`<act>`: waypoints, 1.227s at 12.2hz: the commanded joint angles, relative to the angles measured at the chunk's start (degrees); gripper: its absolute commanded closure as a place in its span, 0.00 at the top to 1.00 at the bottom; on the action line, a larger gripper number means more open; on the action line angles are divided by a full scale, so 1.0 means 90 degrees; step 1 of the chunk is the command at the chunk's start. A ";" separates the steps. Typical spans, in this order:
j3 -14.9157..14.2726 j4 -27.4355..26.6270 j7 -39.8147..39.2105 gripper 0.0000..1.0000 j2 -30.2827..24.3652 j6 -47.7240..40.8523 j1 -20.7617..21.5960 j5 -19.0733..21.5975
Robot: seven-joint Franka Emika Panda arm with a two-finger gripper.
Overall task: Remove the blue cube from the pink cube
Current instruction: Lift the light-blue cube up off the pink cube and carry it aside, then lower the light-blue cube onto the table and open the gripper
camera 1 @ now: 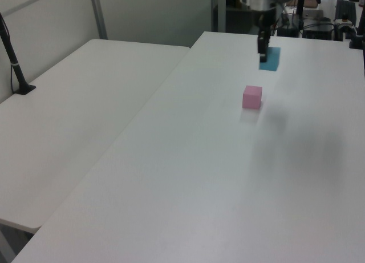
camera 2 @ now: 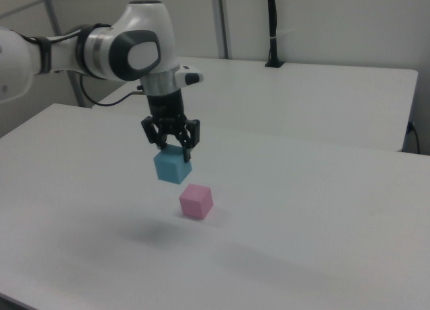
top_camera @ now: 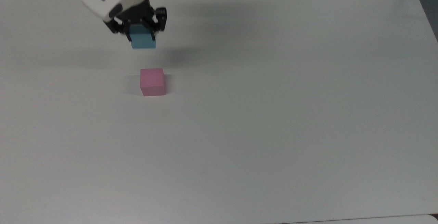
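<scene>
light: even, bright | shadows: soft, diffuse | focus: slightly soft
</scene>
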 commanded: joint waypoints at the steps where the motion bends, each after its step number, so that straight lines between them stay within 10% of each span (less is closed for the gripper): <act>1: 0.0032 -0.2082 -0.0332 0.27 -0.1450 0.0431 0.0019 -0.0138; 10: 0.0042 -0.3249 -0.0283 0.32 -0.0604 0.1497 0.0019 -0.0958; 12: 0.0032 -0.3249 -0.0244 0.96 -0.0535 0.1458 -0.0019 -0.0958; 15: 0.0003 -0.3093 -0.0225 1.00 -0.0710 0.0992 -0.0030 -0.0939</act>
